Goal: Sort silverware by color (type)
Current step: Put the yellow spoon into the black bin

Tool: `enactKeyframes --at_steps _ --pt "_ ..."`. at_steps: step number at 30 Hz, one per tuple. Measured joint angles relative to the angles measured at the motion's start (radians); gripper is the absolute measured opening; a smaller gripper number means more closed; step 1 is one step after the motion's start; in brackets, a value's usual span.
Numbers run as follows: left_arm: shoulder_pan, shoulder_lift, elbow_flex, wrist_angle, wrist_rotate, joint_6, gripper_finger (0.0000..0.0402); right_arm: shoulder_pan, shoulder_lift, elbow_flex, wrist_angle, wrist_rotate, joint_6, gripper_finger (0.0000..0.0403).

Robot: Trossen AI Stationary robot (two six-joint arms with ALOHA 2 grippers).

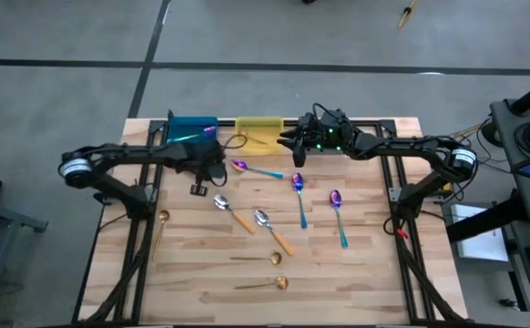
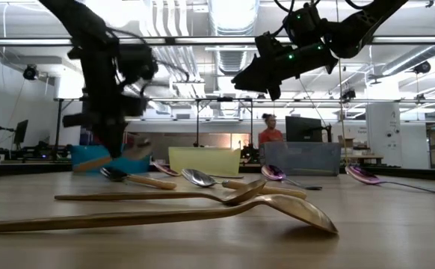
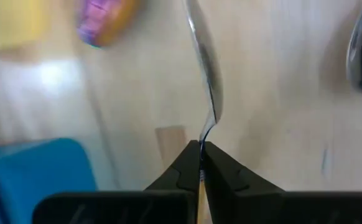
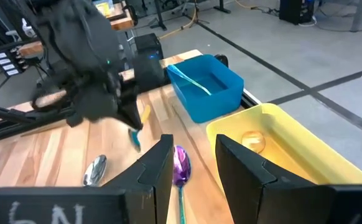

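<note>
My left gripper [image 1: 212,169] is beside the blue bin [image 1: 192,128] and shut on a silver-bowled spoon [image 3: 207,81]. My right gripper [image 1: 297,153] hangs open, high over the table [image 2: 266,63], near the yellow bin [image 1: 259,130]. A purple spoon bowl [image 4: 181,165] lies far below its fingers. On the table lie three purple-blue spoons with teal handles [image 1: 299,187], two silver spoons with orange handles [image 1: 270,226] and three gold spoons [image 1: 263,284]. A teal-handled spoon [image 4: 190,83] lies in the blue bin and a gold one [image 4: 252,140] in the yellow bin. My left gripper pinches the spoon between its two fingers at the handle just behind the neck [image 3: 202,142]. The spoon shows edge-on. Its bowl [image 3: 209,74] reaches out past the fingertips, crosswise to the fingers. It looks lifted off the wood, beside the blue bin.
A gray bin [image 2: 303,158] stands at the far edge under the right arm, right of the yellow bin. One gold spoon [image 1: 160,228] lies close to the table's left edge. A person [image 2: 270,134] shows in the room beyond the table.
</note>
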Motion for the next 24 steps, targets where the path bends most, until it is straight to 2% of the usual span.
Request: enactKeyframes --at_steps 5,10,15,18,24 --pt "0.0 -0.124 0.0 0.076 0.03 -0.101 0.0002 0.0 0.0 0.0 -0.001 0.0 0.019 0.0112" --pt "-0.001 -0.209 -0.003 0.261 0.2 -0.185 0.0001 0.004 0.002 0.0 0.002 0.0 0.021 0.0112" --pt "-0.007 -0.23 -0.042 0.51 0.354 -0.234 0.0001 0.036 0.041 0.0 0.075 -0.024 -0.016 0.0112" --pt "-0.02 -0.221 -0.078 0.636 0.37 -0.254 0.0 0.057 0.077 0.0 0.142 -0.117 -0.061 0.0112" --pt "-0.04 -0.191 -0.131 0.795 0.376 -0.291 0.0 0.058 0.135 0.0 0.22 -0.216 -0.043 0.0112"
